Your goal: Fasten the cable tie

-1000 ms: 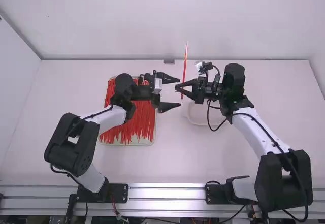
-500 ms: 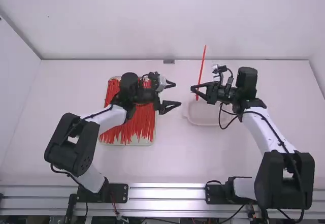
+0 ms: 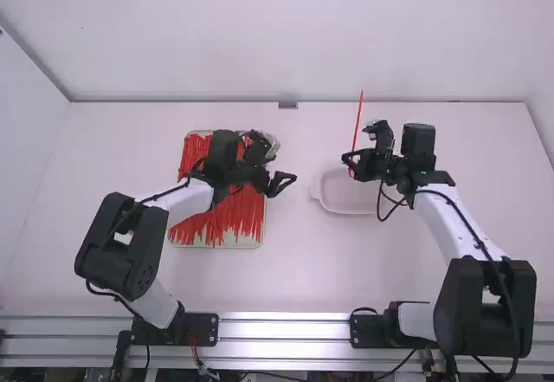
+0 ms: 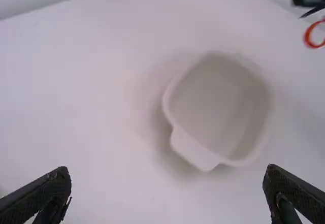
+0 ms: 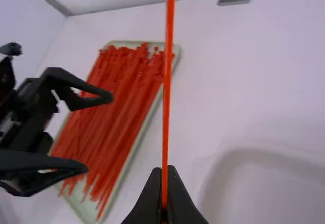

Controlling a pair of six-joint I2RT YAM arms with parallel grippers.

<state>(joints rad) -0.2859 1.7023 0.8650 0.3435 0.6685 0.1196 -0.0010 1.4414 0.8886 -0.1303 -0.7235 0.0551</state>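
Note:
A long red cable tie (image 3: pixel 357 126) stands nearly upright, pinched at its lower end by my right gripper (image 3: pixel 351 160), which is shut on it above the far edge of a white dish (image 3: pixel 344 195). From the right wrist, the tie (image 5: pixel 167 76) rises straight out of the shut gripper (image 5: pixel 163 196). My left gripper (image 3: pixel 279 164) is open and holds nothing, at the right edge of the tray (image 3: pixel 260 235) of red ties. In the left wrist view its fingertips (image 4: pixel 40 191) stand wide apart, the dish (image 4: pixel 218 117) ahead, with a curved red piece of tie (image 4: pixel 315 33) beside it.
The tray (image 5: pixel 167 64) holds a heap of several loose red cable ties (image 3: pixel 216 204). My left gripper (image 5: pixel 56 127) shows in the right wrist view beside that heap. Bare white table surrounds the dish and tray; a wall runs along the back.
My right gripper has carried the tie to the right and away from the left gripper, to the dish's far edge. The left gripper has drawn back left toward the tray.

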